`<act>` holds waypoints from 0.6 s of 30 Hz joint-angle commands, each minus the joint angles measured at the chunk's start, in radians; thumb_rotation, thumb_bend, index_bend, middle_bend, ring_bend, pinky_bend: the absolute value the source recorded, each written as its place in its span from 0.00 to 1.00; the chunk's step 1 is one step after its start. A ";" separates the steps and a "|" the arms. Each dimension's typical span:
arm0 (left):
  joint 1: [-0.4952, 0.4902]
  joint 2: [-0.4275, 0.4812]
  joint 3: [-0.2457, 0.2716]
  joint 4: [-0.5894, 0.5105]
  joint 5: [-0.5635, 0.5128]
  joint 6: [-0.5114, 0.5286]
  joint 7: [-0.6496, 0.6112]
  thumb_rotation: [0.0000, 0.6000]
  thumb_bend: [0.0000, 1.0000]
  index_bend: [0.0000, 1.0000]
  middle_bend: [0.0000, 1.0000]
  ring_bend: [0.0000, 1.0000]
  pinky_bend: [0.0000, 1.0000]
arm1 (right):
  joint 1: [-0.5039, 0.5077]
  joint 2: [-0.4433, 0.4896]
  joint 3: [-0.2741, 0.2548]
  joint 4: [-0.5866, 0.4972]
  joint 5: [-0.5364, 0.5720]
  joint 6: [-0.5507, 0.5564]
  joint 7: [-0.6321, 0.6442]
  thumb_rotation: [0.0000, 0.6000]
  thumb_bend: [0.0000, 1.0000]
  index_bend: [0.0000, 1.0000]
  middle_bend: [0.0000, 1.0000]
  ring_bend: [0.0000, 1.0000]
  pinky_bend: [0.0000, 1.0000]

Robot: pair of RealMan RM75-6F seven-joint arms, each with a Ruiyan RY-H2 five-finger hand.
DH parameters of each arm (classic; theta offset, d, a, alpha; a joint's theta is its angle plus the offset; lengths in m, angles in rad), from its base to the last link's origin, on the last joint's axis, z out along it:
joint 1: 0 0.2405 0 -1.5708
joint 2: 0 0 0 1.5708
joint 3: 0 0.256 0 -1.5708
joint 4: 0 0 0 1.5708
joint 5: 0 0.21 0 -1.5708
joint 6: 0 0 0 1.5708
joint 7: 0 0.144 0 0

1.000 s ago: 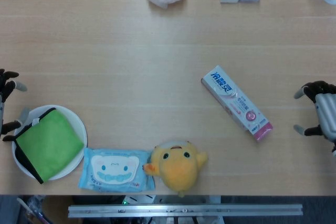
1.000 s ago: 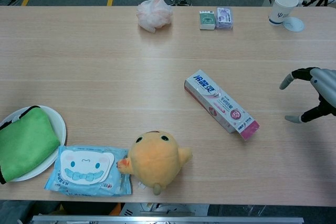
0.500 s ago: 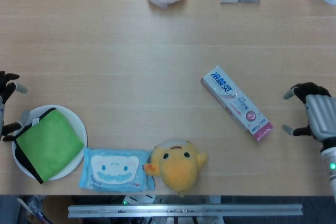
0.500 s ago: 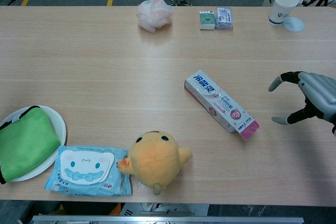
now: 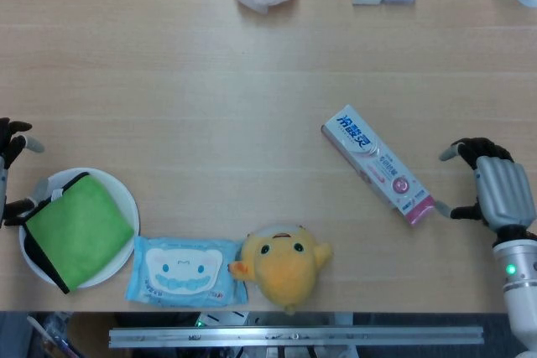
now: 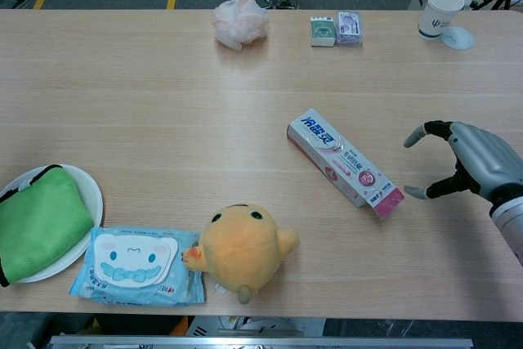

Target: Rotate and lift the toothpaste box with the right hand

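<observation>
A: Where did the toothpaste box lie? — It lay flat and slantwise on the table, right of centre, its pink end toward the right hand.

B: And the left hand? — It sat at the far left edge, fingers apart, holding nothing.

A: And the right one? — Spread and empty, one fingertip just beside the pink end; contact could not be judged.

B: Its best course, probably, was to span the box's narrow sides before turning — then lift.

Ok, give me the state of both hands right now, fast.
Left hand: open, holding nothing, beside the white plate.
Right hand: open, fingers spread, close to the pink end of the toothpaste box, holding nothing.
</observation>
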 commanded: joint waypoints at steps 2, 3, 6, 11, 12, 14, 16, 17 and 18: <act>0.001 -0.001 0.001 0.005 0.000 -0.001 -0.007 1.00 0.26 0.40 0.25 0.17 0.41 | -0.012 -0.044 0.007 0.019 0.004 0.026 0.003 1.00 0.00 0.36 0.27 0.16 0.20; 0.002 -0.002 0.002 0.006 0.000 -0.001 -0.009 1.00 0.26 0.40 0.25 0.17 0.41 | -0.014 -0.053 0.008 0.023 0.006 0.030 0.002 1.00 0.00 0.36 0.26 0.16 0.20; 0.004 -0.002 0.004 0.010 0.001 0.000 -0.015 1.00 0.26 0.40 0.25 0.17 0.41 | -0.019 -0.082 0.010 0.033 0.015 0.040 -0.002 1.00 0.00 0.36 0.25 0.15 0.20; 0.006 -0.002 0.006 0.015 0.002 -0.002 -0.024 1.00 0.26 0.40 0.25 0.17 0.41 | -0.032 -0.130 0.014 0.051 0.037 0.055 -0.005 1.00 0.00 0.36 0.24 0.15 0.20; 0.006 -0.002 0.007 0.016 0.002 -0.003 -0.025 1.00 0.26 0.40 0.25 0.17 0.41 | -0.034 -0.138 0.015 0.056 0.042 0.056 -0.006 1.00 0.00 0.36 0.24 0.15 0.20; 0.007 -0.002 0.008 0.018 0.003 -0.004 -0.027 1.00 0.26 0.40 0.25 0.17 0.41 | -0.035 -0.150 0.018 0.061 0.050 0.055 -0.008 1.00 0.00 0.35 0.23 0.14 0.20; 0.007 -0.001 0.009 0.019 0.003 -0.005 -0.030 1.00 0.26 0.40 0.25 0.17 0.41 | -0.035 -0.161 0.023 0.067 0.056 0.054 -0.008 1.00 0.00 0.34 0.23 0.14 0.20; 0.007 -0.001 0.010 0.019 0.002 -0.007 -0.031 1.00 0.26 0.40 0.25 0.17 0.41 | -0.034 -0.168 0.027 0.072 0.057 0.053 -0.006 1.00 0.00 0.34 0.23 0.14 0.20; 0.007 -0.002 0.010 0.020 0.002 -0.007 -0.032 1.00 0.26 0.40 0.25 0.17 0.41 | -0.032 -0.172 0.030 0.076 0.058 0.052 -0.006 1.00 0.00 0.34 0.23 0.14 0.20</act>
